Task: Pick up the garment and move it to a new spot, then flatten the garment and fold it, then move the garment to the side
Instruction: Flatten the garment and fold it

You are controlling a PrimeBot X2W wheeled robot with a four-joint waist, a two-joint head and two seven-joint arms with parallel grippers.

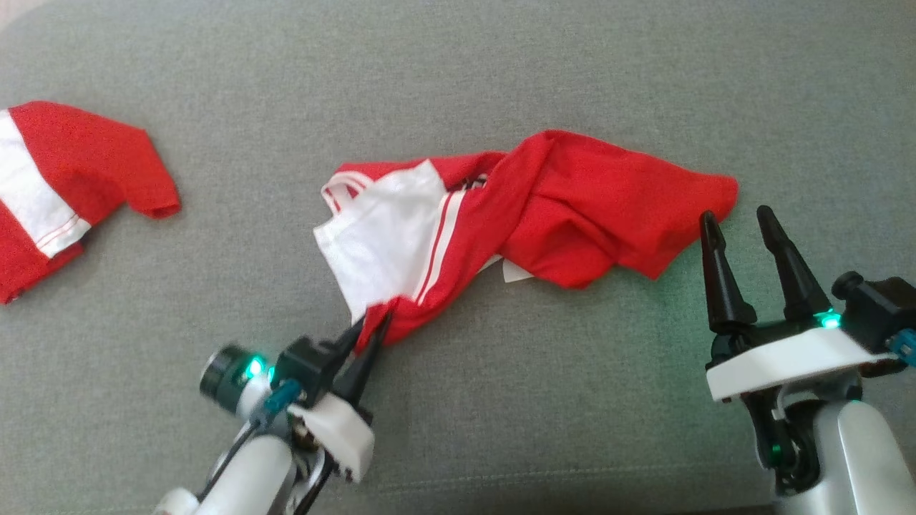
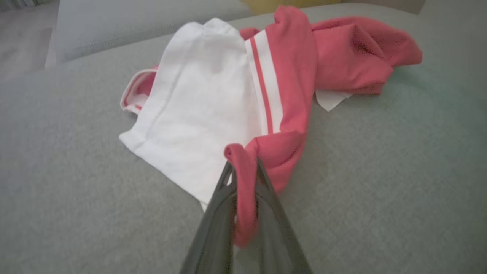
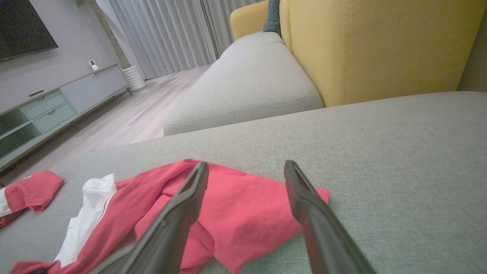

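A red and white garment point(image 1: 529, 207) lies crumpled across the middle of the grey cushion point(image 1: 458, 79). Its white panel and stripes face my left side, its red bulk my right. My left gripper point(image 1: 373, 322) is shut on the garment's lower red edge; in the left wrist view the red hem point(image 2: 243, 179) is pinched between the dark fingers point(image 2: 213, 217). My right gripper point(image 1: 737, 218) stands open just beside the garment's right corner, nothing between its fingers. In the right wrist view the garment point(image 3: 243, 213) lies under and ahead of the open right gripper point(image 3: 246, 169).
A second red and white garment point(image 1: 64, 186) lies at the cushion's far left edge. A yellow backrest point(image 3: 380, 45) and another grey seat point(image 3: 251, 83) lie beyond. Wooden floor and a low cabinet point(image 3: 49, 110) are off to one side.
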